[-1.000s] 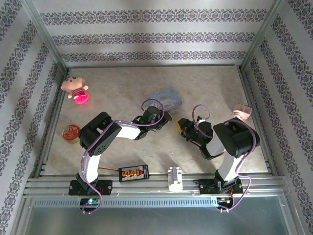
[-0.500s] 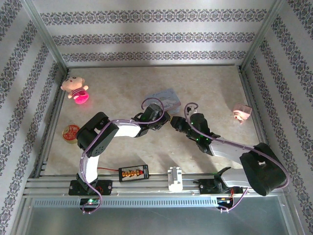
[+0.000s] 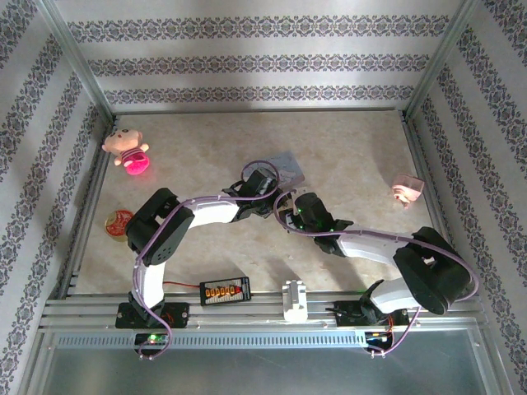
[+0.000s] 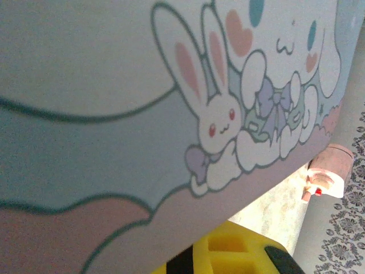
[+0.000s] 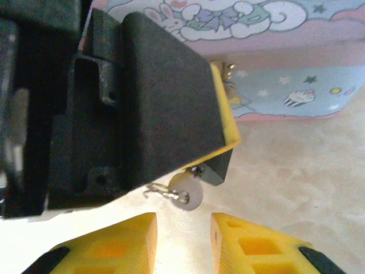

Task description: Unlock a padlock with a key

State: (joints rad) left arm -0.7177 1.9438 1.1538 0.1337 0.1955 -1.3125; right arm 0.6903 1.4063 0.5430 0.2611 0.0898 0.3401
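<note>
**Right jaws a little apart, left jaws hard to read**

Our right gripper (image 5: 182, 227) stands slightly open and empty, its yellow tips cut off at the bottom edge. Just above the gap a small round disc (image 5: 188, 195) hangs on a wire ring (image 5: 159, 191), under the black finger (image 5: 165, 103) of the left gripper (image 3: 265, 196). We cannot tell what that gripper holds, nor make out the padlock there. Behind stands the tin (image 5: 285, 85), partly hidden.

Soft even light, blurry wrist close-ups
</note>
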